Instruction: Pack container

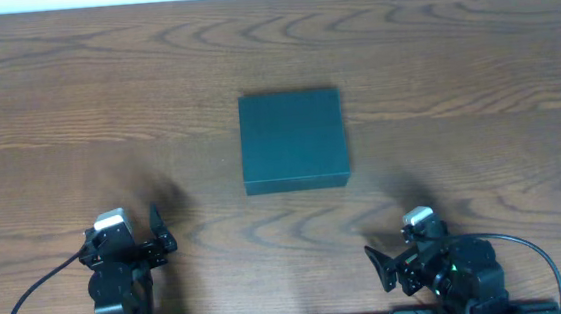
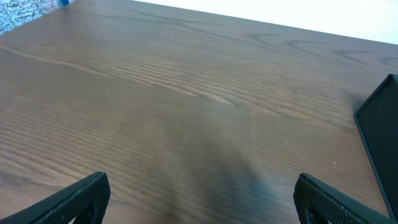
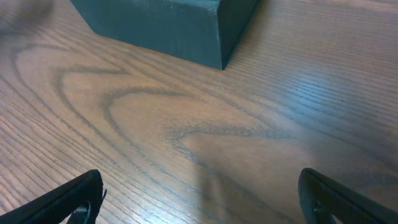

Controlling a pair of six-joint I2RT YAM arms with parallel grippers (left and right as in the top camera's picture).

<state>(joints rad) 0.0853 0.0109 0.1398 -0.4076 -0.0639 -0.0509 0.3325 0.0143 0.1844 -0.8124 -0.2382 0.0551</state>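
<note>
Overhead now: the container sits flat on the wood-grain desk, about at the middle of the view. Its lid is down and its edges run roughly square to the desk's near edge. It looks dark and matte, with 1 low side wall showing on the near side. The left arm and the right arm sit back at the near edge, 1 on each side, both well apart from the box. A cable trails off the left arm, and another loops out from the right.

Left wrist view: the left pincer is spread wide. Its 2 black fingers poke in at the bottom corners of the picture, with bare desk between them and no object in the gap. The container peeks in at the right edge of that view, just a dark corner, ahead of the pincer and off to its right.

Over to the right wrist: the right pincer is spread wide as well. Its 2 dark fingertips sit at the bottom corners with only wood grain between them, gripping no object. Ahead and off to the left stands the container. 1 vertical corner edge faces the camera, 2 side walls run away from it, and the base rests flush on the desk. A stretch of bare wood lies between the fingertips and the box.
</note>
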